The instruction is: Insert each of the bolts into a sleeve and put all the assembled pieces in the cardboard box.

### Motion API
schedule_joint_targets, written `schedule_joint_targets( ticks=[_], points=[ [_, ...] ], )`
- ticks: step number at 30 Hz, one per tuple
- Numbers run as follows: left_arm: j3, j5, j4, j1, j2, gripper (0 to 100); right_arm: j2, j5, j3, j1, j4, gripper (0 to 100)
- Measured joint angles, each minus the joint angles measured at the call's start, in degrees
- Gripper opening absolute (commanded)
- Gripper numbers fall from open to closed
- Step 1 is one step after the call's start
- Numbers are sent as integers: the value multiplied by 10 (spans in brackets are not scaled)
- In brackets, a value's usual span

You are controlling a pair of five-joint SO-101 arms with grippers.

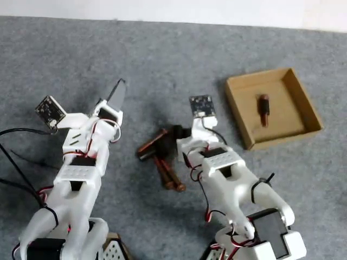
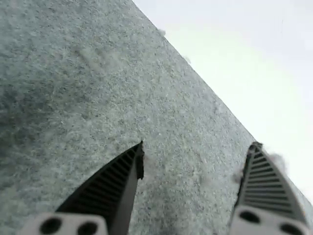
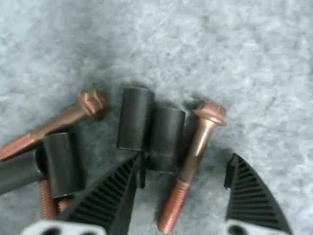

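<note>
A pile of copper bolts [image 1: 167, 172] and black sleeves [image 1: 146, 155] lies mid-table. My right gripper [image 3: 186, 159] hangs open just over it. One bolt [image 3: 198, 142] lies between its fingers, with a sleeve [image 3: 166, 134] at the inner edge of one finger and a second sleeve [image 3: 135, 117] touching that one. More bolts [image 3: 63, 120] and two more sleeves [image 3: 61, 161] lie off to the side. In the high view the right gripper [image 1: 174, 133] sits at the pile's right end. My left gripper [image 2: 198, 147] is open over bare felt, left of the pile [image 1: 115, 97].
The cardboard box [image 1: 238, 89] stands at the right rear, and one assembled bolt and sleeve [image 1: 263, 110] lies in it. Grey felt [image 1: 162, 65] covers the table. Its far edge runs along the back, against a white surface.
</note>
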Motion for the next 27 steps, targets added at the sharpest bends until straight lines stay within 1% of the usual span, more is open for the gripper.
schedule_joint_targets(
  ticks=[8, 12, 15, 20, 27],
  points=[
    [0, 0, 0, 0, 0, 309, 1, 4, -24, 0, 0, 248],
    [0, 0, 0, 0, 0, 309, 1, 59, -32, -12, 0, 248],
    [-1, -1, 0, 0, 0, 309, 1, 74, -35, -26, 0, 248],
    [-1, -11, 0, 0, 0, 309, 1, 79, -37, -44, 0, 248],
    [-1, -11, 0, 0, 0, 309, 3, 78, -37, -49, 0, 248]
  ],
)
